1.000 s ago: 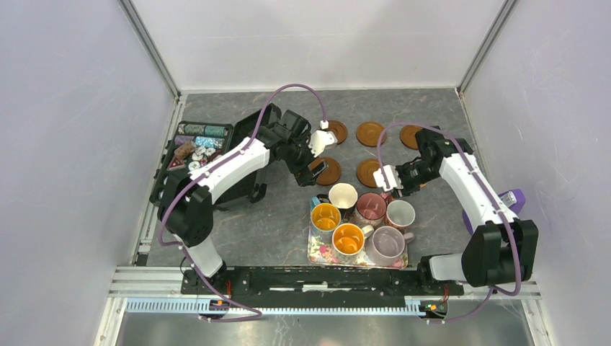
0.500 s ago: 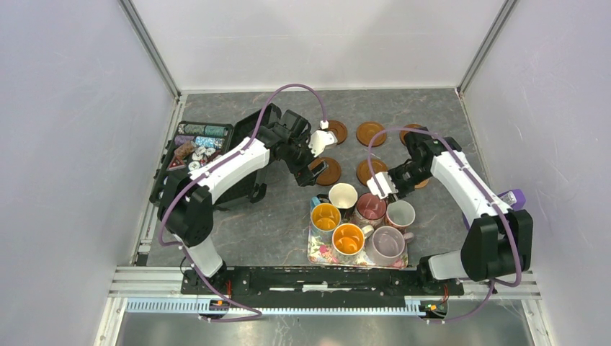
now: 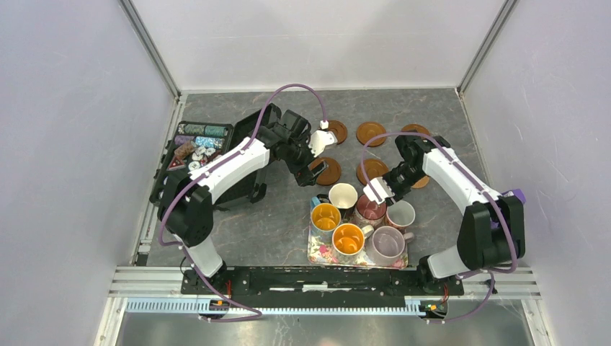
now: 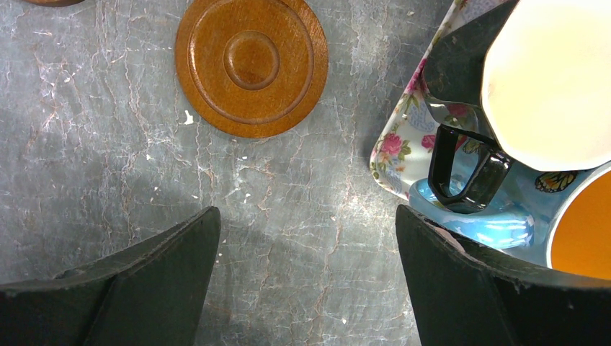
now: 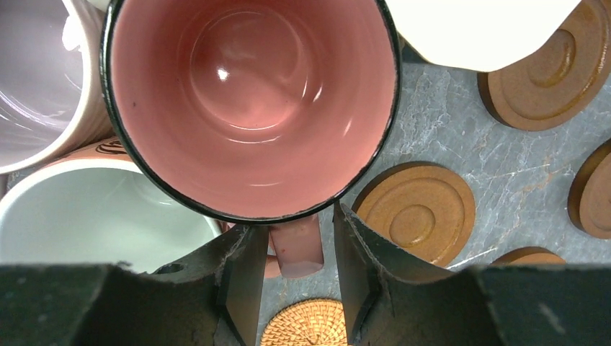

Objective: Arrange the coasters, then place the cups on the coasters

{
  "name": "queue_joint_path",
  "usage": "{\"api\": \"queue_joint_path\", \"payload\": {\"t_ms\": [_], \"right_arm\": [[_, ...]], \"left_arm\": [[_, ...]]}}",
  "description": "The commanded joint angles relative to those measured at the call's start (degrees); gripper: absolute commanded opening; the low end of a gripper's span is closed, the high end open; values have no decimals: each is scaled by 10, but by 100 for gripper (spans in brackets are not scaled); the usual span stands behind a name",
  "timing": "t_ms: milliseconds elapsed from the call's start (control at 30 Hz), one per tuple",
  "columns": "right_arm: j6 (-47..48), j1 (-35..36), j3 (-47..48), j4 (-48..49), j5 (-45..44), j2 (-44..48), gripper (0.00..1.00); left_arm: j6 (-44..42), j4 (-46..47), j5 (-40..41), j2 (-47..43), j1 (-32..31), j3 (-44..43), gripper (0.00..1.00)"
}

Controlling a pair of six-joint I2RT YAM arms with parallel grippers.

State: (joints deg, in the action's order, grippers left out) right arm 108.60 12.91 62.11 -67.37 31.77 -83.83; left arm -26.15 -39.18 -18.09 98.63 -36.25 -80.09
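**Right hand astride the pink mug's handle**

The right hand (image 5: 295,223) is the nearer arm by far. It hangs over the far edge of the tray (image 3: 317,254), where the pink mug (image 5: 248,101) stands upright with its mouth up, packed against its neighbours. The mug's handle (image 5: 297,251) sticks out from the far side, away from the arm bases and toward the coasters. It sits squarely between the two fingers, which are set narrow and flank it closely on both sides. They do not pinch it yet.

The handle points back along the hand's own line, so a squeeze and a straight lift look like the likely next call. A bare brown coaster (image 5: 418,213) lies just beside the mug on the table (image 3: 274,216), and the tan woven coaster (image 5: 302,326) is just past the handle's tip. The neighbouring mugs touch the pink one, so a tilted lift could drag them.

The left hand (image 4: 306,216) hovers wide and empty over bare table, between another brown coaster (image 4: 251,65) and the black mug (image 4: 555,79).
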Motion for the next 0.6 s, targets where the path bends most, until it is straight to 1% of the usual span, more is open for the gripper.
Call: {"api": "queue_joint_path", "payload": {"t_ms": [0,567], "right_arm": [[32,4,4,-10,-5,-15,44],[57,19,-5,10,-3,-51,43]], "left_arm": [[-18,0,-2,-8,-1,-15,97],[-20,0,4,0,-1,-15,97]]}}
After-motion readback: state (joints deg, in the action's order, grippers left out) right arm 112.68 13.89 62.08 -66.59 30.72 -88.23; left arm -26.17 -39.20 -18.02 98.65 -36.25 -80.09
